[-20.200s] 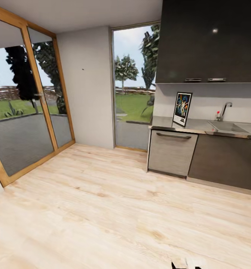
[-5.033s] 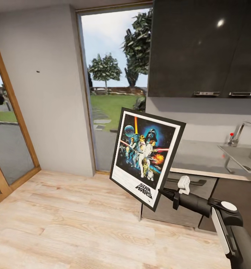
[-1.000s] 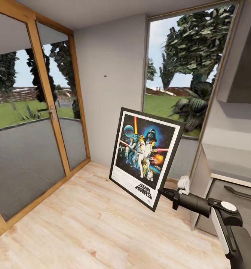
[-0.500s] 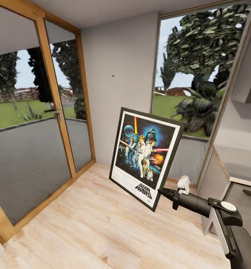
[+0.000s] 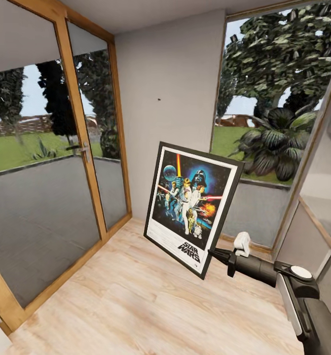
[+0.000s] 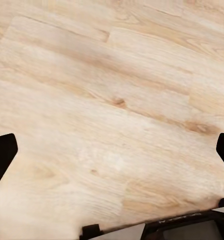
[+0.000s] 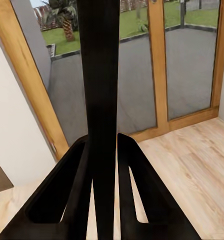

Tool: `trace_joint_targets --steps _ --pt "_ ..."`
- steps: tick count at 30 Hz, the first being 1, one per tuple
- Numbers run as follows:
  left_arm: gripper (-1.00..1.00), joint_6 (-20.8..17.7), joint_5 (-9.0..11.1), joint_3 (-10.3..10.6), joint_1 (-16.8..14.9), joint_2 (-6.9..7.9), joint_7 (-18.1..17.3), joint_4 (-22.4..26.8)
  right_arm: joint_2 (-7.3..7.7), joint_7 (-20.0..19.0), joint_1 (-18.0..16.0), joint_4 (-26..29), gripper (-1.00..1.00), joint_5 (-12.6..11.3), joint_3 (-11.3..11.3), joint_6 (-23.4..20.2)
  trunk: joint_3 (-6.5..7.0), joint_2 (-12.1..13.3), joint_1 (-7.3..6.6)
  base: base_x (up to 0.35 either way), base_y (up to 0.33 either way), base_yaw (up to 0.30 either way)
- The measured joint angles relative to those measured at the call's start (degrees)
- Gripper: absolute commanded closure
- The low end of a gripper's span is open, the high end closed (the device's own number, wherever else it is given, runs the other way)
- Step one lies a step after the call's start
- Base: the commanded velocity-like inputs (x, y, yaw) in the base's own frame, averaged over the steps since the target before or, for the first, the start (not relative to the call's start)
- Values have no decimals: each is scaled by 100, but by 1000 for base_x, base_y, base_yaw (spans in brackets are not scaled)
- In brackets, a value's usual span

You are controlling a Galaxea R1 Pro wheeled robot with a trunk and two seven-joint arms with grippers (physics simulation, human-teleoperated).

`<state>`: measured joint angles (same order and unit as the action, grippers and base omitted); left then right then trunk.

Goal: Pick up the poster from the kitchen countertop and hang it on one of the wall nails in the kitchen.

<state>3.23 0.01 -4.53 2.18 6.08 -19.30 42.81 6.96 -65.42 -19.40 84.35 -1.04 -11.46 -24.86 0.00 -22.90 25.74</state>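
Black frame edge of the one poster (image 5: 192, 207) is pinched at its lower right corner by the right gripper (image 5: 215, 254), so it's held tilted above the wooden floor (image 5: 111, 305). In the right wrist view that edge (image 7: 103, 100) is seen clamped between both fingers (image 7: 79, 190). One nail (image 5: 159, 99) is spotted on the grey wall (image 5: 175, 74) above the poster, well apart. The left gripper (image 6: 112, 150) is spread wide over bare floor, nothing held.
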Motion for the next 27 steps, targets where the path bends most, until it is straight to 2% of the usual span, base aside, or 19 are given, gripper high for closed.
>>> trace_joint_targets --steps 20,27 --pt "-100 4 0 0 0 0 -8 0 -1 0 0 0 100 -7 5 0 0 0 0 234 290 -2" --pt "-100 7 0 1 -1 0 -8 -1 0 0 2 1 100 -8 7 0 0 0 0 234 289 -148"
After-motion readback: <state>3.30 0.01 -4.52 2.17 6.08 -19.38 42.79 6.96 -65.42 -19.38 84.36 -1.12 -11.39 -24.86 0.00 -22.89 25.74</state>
